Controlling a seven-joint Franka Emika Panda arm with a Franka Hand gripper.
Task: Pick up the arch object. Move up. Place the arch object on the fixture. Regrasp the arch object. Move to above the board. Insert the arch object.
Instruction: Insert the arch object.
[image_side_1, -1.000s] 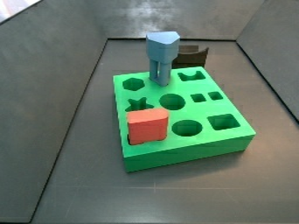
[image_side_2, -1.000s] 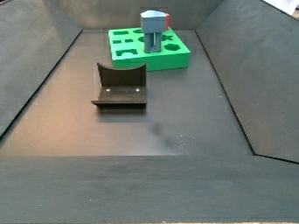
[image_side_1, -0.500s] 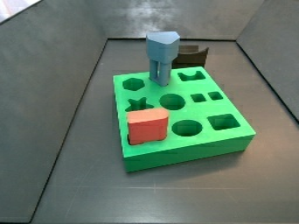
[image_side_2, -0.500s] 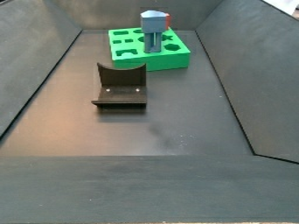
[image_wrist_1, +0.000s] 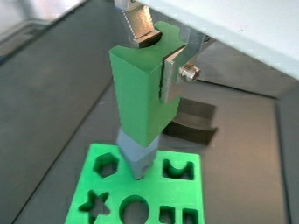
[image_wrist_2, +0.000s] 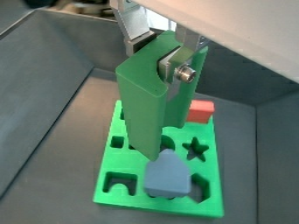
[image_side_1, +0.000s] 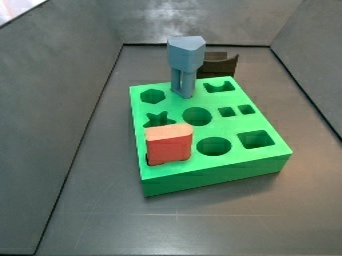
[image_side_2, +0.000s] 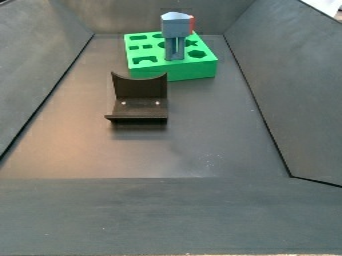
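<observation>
Wrist view: gripper (image_wrist_1: 155, 51) pointing down, silver fingers (image_wrist_1: 142, 24) closed on the top end of the arch object (image_wrist_1: 138, 96); dull-green block hangs upright, high over the board (image_wrist_1: 96, 186). Blue peg (image_wrist_1: 138, 158) shows just under the block's lower end; contact can't be told. Board holes seen here: hexagon, star, oval, arch slot, small squares, all empty. Fixture (image_wrist_1: 194, 121) on the floor past the board's far edge.

Wrist view, opp. side: gripper (image_wrist_2: 165, 48), same grip, finger plate (image_wrist_2: 184, 59) w/ screw flat against the arch object (image_wrist_2: 149, 101). Blue peg (image_wrist_2: 167, 175) stands in the board (image_wrist_2: 112, 169), pentagon top visible below the block. Red-brown cube (image_wrist_2: 201, 109) at the board's far edge. Star hole, arch slot and round holes open.

Side view: no gripper or arch object in frame. Board (image_side_1: 261, 157) mid-floor; blue peg (image_side_1: 185, 62) upright in a far-row hole; red-brown cube (image_side_1: 168, 144) at the near-left corner, seated in the top and set back from the front edge. Other holes empty. Fixture (image_side_1: 222, 64) just behind the board, far side.

Side view, from the opp. end: board (image_side_2: 201, 67) far, peg (image_side_2: 177, 32) standing in it, red cube edge (image_side_2: 191, 20) just behind the peg top. Fixture (image_side_2: 138, 98) nearer than the board, just beside it, nothing on it. Gripper not in frame.
</observation>
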